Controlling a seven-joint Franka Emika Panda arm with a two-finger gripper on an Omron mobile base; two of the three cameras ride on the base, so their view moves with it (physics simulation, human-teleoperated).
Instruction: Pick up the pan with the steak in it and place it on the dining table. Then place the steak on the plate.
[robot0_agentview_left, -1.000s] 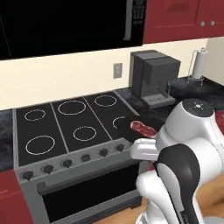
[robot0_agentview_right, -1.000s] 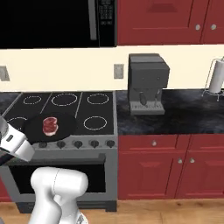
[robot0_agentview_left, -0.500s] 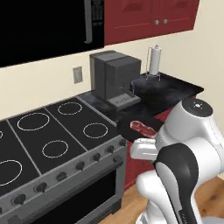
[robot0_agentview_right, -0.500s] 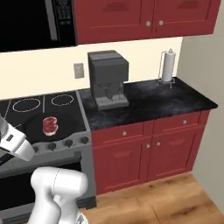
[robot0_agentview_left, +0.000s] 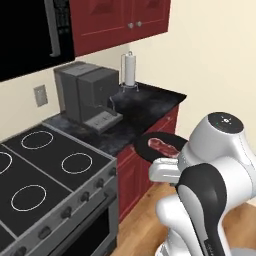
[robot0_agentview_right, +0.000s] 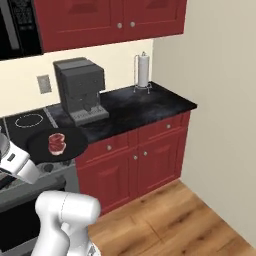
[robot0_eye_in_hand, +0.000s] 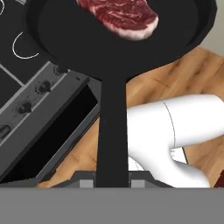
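Observation:
The black pan hangs in the air in front of me, level, with the red marbled steak lying in it. My gripper is shut on the end of the pan's long handle. In the left base view the pan and steak float beside the red cabinets, just ahead of my white arm. From the right base camera, the pan with the steak hovers over the stove's right front edge. The dining table and the plate are out of view.
A black stove lies to the left, with a grey coffee machine and a paper towel holder on the black wall counter. Red cabinets stand below it. A cream wall closes the right side; wooden floor spreads out below.
The whole picture has shifted left: the base has turned to the right, bringing the counter's end and the side wall into view. The pan with the steak stays held in front of the arm.

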